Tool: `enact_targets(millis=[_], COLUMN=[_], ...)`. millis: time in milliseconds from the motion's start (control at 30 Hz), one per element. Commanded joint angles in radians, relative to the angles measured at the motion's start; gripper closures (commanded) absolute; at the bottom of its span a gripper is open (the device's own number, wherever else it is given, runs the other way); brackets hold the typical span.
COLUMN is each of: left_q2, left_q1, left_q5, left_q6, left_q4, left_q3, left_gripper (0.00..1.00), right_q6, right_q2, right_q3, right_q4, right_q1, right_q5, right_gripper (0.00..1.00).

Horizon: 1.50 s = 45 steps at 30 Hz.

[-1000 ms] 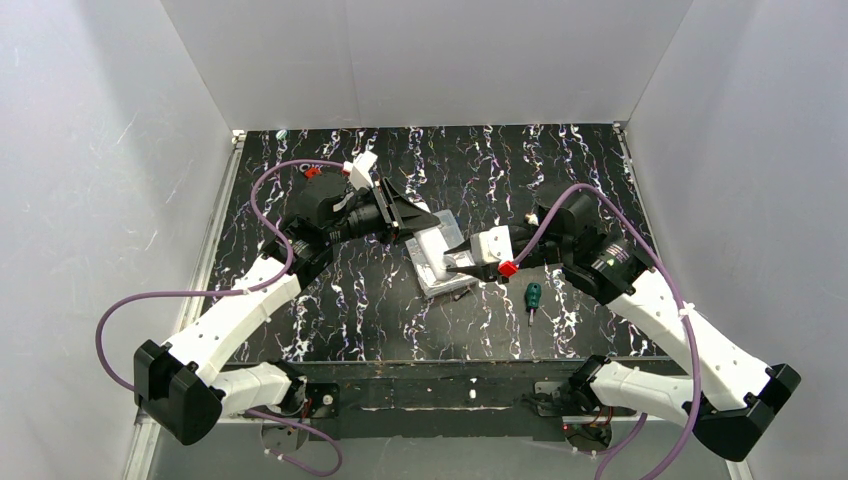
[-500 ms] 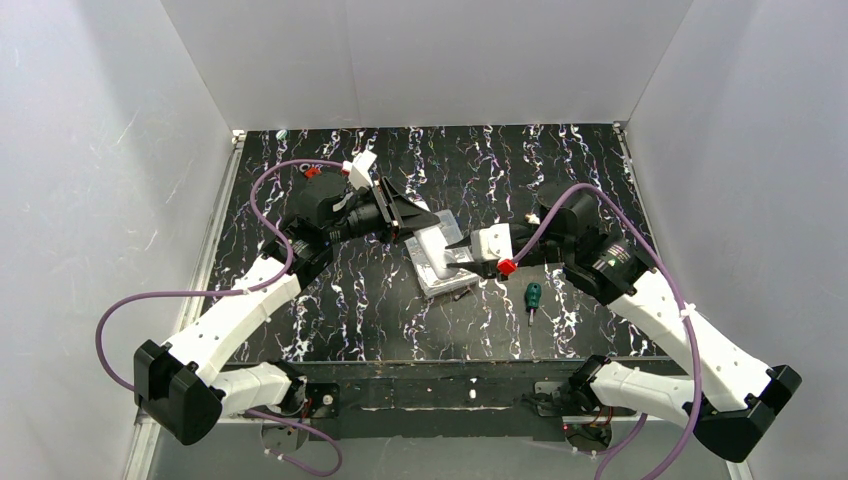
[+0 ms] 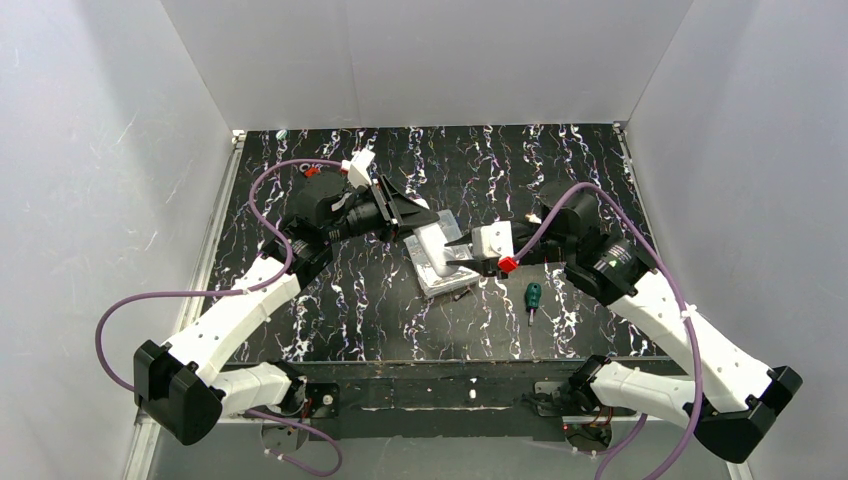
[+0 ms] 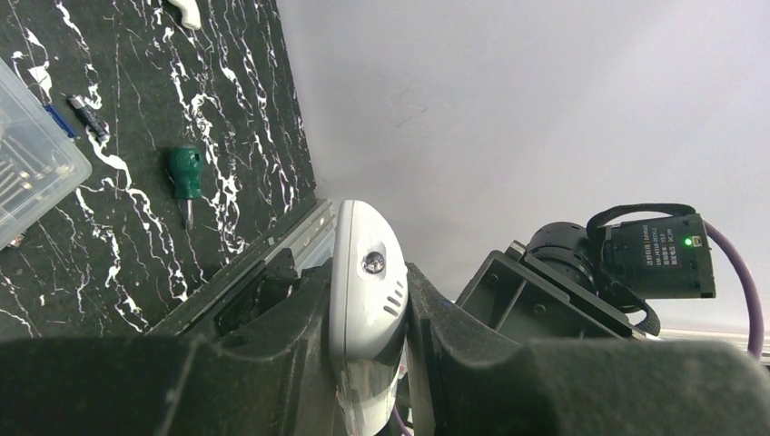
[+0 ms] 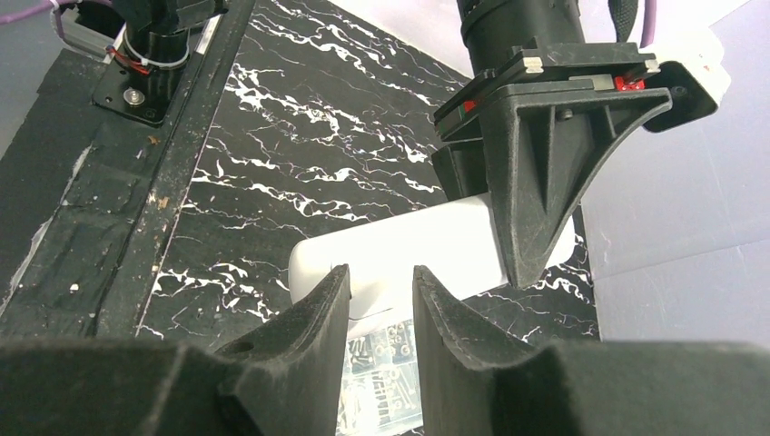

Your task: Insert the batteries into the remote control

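Centrally, the remote control (image 4: 366,313) is clamped between the closed jaws of the left gripper (image 4: 363,277), above the clear box (image 5: 386,400). Its free end lies just beyond the narrowly parted jaws of the right gripper (image 5: 381,277). The casing is smooth and white with rounded corners.

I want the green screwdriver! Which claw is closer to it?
Right. The right claw is just left of the green screwdriver; the left claw holds the remote control farther off.
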Motion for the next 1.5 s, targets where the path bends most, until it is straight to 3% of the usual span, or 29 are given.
enact_targets(millis=[0,633,1467], left_q2=[-0.035,-0.029,-0.034], left_q1=[-0.014,-0.014,-0.014], left_q5=[0.101,0.102,0.098], left_q6=[-0.011,-0.011,-0.011], left_q4=[0.044,0.048,0.050], left_q3=[0.011,0.012,0.004], left_gripper=[1.00,1.00,1.00], right_q6=[-0.005,-0.042,-0.061], right_q2=[-0.035,-0.035,-0.013], right_q3=[0.017,0.027,0.045], right_q4=[0.100,-0.059,-0.100], right_q1=[-0.014,-0.014,-0.015], right_q5=[0.030,-0.093,-0.143], right_gripper=[0.61,0.56,0.55])
